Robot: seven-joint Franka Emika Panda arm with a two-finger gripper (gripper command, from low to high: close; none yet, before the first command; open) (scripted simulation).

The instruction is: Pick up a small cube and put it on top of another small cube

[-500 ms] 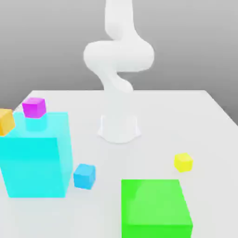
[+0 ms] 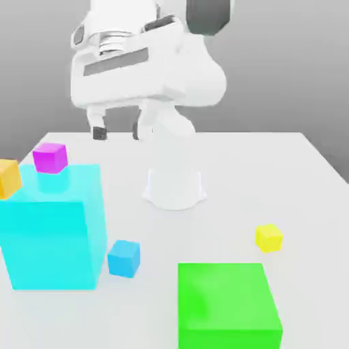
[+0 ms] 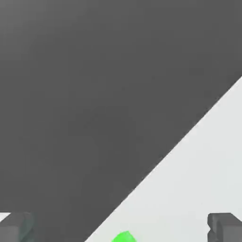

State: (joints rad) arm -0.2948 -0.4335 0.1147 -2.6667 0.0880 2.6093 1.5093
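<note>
Exterior view: can see the gripper [image 2: 118,131] high over the tabletop [image 2: 225,170], released, with nothing between the fingers, toward the far edge and well apart from every cube. Behind it, a white arm [image 2: 198,75], rising from a base [image 2: 174,187] midway between the tabletop's two side edges, nearer to the far edge than any block. Down on the tabletop, the small sky-blue cube [image 2: 124,259], just beside the big cyan block [image 2: 51,238], on its side toward the exterior view's right. Up by the far edge of that block's top, a magenta cube [image 2: 50,158]; by its edge at the exterior view's left, an orange cube [image 2: 8,179], partly cut off. Cannot tell whether either rests on the block. Farther toward the tabletop's edge at the exterior view's right, a yellow cube [image 2: 269,238], apart from everything. Closer to the camera, a big green block [image 2: 228,296], cut off in part, between the sky-blue cube and the yellow cube from side to side. In the hand view, fingers spread wide, a pale surface and a small patch of bright green [image 3: 125,237]; cannot tell what it belongs to.
</note>
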